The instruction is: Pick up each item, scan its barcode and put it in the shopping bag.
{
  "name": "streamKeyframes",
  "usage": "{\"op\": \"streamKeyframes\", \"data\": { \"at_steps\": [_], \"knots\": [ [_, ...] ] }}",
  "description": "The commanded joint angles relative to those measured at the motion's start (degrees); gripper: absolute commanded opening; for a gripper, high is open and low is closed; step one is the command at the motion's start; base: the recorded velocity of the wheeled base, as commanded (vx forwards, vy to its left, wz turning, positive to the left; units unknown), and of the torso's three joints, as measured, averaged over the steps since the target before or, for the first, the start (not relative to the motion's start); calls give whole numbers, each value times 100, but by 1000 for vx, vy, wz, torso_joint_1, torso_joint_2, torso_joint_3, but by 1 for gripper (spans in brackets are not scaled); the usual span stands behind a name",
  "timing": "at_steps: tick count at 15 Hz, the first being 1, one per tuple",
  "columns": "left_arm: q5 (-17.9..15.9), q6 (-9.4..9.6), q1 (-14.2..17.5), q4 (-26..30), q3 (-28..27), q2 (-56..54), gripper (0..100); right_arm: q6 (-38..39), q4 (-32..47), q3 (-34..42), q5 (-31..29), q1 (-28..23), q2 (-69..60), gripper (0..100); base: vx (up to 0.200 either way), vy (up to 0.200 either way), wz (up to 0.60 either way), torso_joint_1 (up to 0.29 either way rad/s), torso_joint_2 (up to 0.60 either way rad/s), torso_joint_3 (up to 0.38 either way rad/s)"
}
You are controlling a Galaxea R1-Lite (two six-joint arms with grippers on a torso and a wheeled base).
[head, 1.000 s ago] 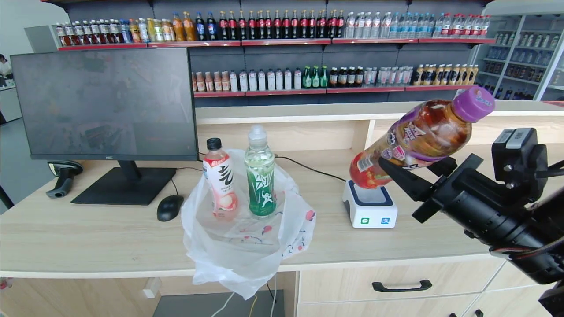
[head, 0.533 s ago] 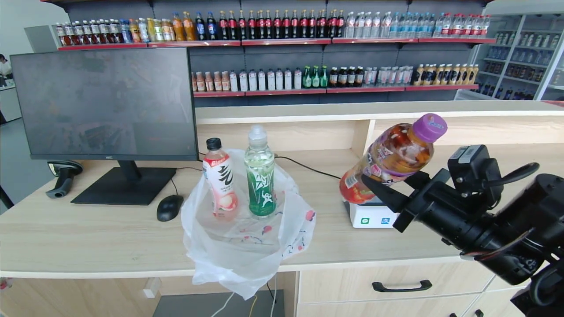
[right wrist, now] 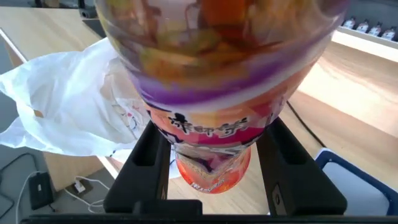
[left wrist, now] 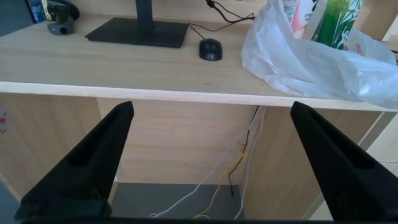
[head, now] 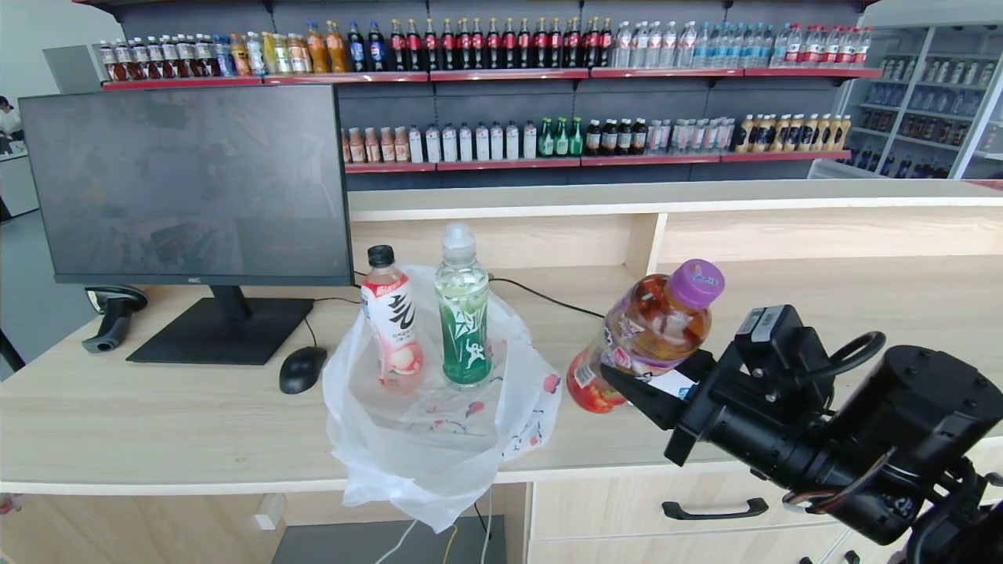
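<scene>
A tea bottle with a purple cap leans in the air just right of the shopping bag, cap up and to the right. My right gripper is shut on its lower half; the right wrist view has the bottle between the black fingers. The white shopping bag lies open on the counter, holding a pink bottle and a green bottle, both upright. The white scanner sits behind the held bottle. My left gripper hangs open below the counter's front edge, nothing between its fingers.
A monitor on a stand, a black mouse and a hand-held scanner occupy the counter's left part. A cable runs behind the bag. Drawers with black handles sit under the counter. Shelves of bottles line the back wall.
My right gripper has carried the tea bottle down and to the left, from above the white scanner to just beside the bag. The bag and its two bottles have not moved.
</scene>
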Motion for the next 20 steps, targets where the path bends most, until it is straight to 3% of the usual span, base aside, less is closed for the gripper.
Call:
{"op": "streamKeyframes", "data": {
  "at_steps": [1,5,14,20],
  "knots": [
    [1,-4,0,-1,0,-2,100,22,-6,92,3,30,10,0,0,0,0,0,0,0],
    [1,-13,0,-1,0,-2,100,31,-6,382,3,48,-210,0,0,0,0,0,0,0],
    [1,-4,0,-1,0,-2,100,110,-6,724,3,48,-509,0,0,200,0,2,2,3],
    [1,-4,0,-1,0,-2,100,119,-6,329,3,109,-122,0,0,0,0,0,0,0]
  ]
}}
